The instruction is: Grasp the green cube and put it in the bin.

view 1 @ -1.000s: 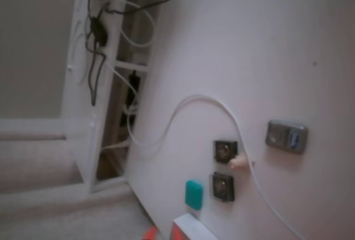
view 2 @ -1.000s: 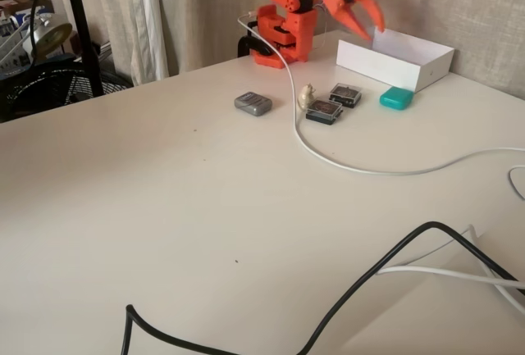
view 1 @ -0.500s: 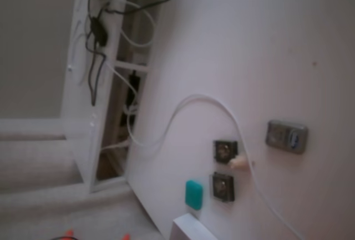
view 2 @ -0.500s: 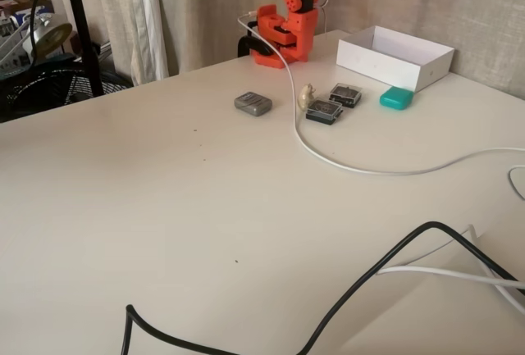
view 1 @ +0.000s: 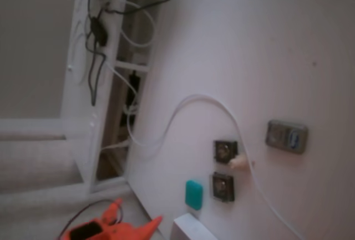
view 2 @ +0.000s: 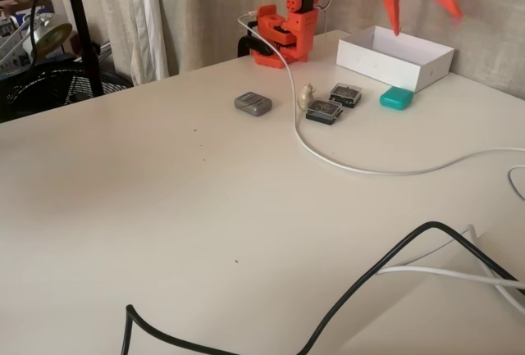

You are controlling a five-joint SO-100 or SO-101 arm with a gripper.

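Observation:
The green cube point(view 2: 396, 97) is a small teal block lying on the white table just in front of the bin point(view 2: 385, 61), a shallow white open box. In a fixed view the cube point(view 1: 193, 194) lies beside the bin's corner point(view 1: 186, 230). My orange gripper point(view 2: 426, 23) hangs in the air above the bin's far side, open wide, with nothing between its fingers. It is well above the cube and behind it. The gripper point(view 1: 138, 212) also enters a fixed view at the bottom edge, left of the cube.
Two dark square boxes point(view 2: 345, 93) point(view 2: 323, 111) and a grey rectangular device point(view 2: 253, 103) lie left of the cube. A white cable point(view 2: 328, 154) curves from the arm base point(view 2: 279, 35) across the table. A black cable point(view 2: 369, 277) crosses the near edge.
The gripper rose from the bin's left end, nearly out of the frame, then swung right and now hangs open above the bin's far side. The cube has not moved.

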